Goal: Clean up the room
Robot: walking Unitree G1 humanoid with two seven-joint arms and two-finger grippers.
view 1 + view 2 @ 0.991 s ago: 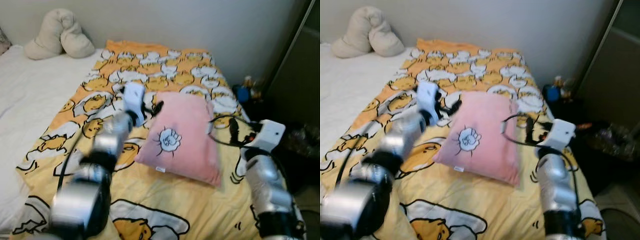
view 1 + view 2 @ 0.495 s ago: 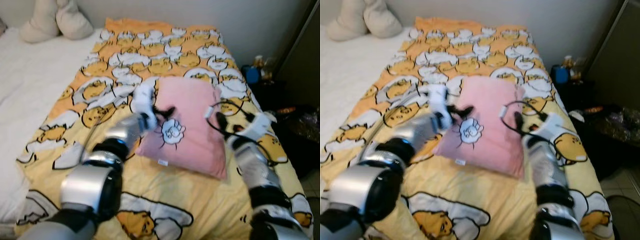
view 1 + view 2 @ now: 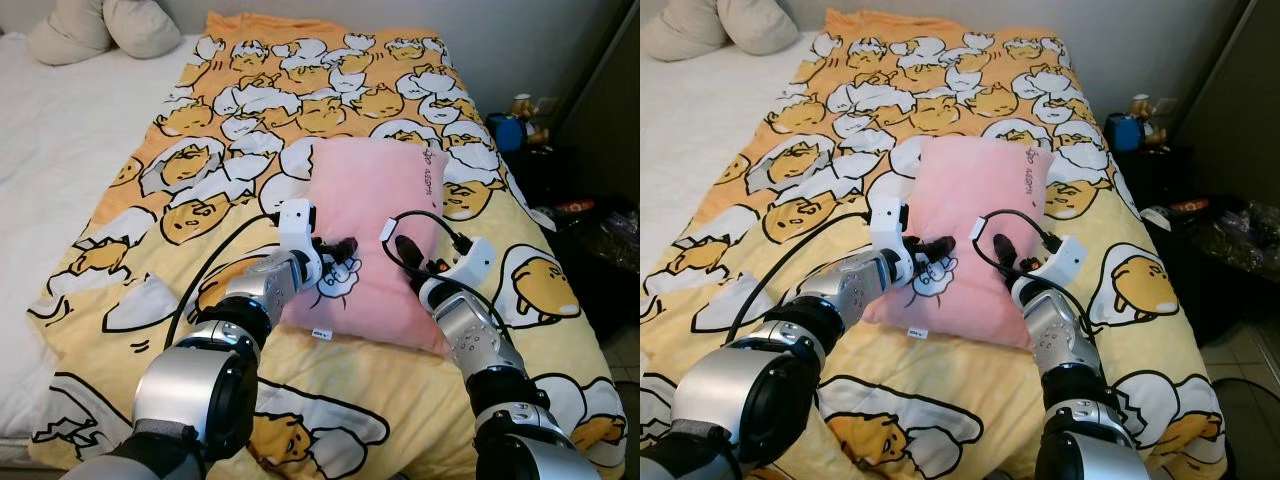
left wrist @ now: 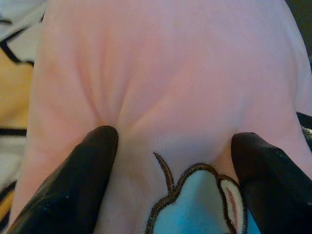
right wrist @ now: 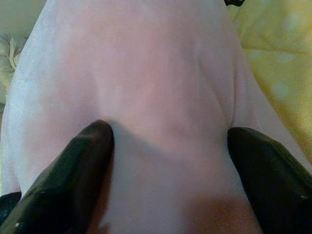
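A pink pillow (image 3: 372, 215) with a small cartoon patch lies on the yellow egg-print duvet (image 3: 330, 90), right of the bed's middle. My left gripper (image 3: 340, 247) rests on the pillow's near left part, by the patch. In the left wrist view its black fingers (image 4: 73, 180) are spread wide and dent the pink fabric (image 4: 165, 78). My right gripper (image 3: 404, 250) presses on the pillow's near right part. Its fingers (image 5: 73, 170) are also wide apart, with pink fabric (image 5: 156, 73) bulging between them. Both grippers are open.
One folded beige cushion lies at the bed's far left on a white sheet (image 3: 60, 140). Right of the bed stand a dark bedside unit with a blue object (image 3: 505, 130) and a dark wardrobe; clutter (image 3: 610, 235) lies on the floor there.
The camera has come closer and tilted down. Both grippers have dropped from beside the pillow onto its near part, and now press into it.
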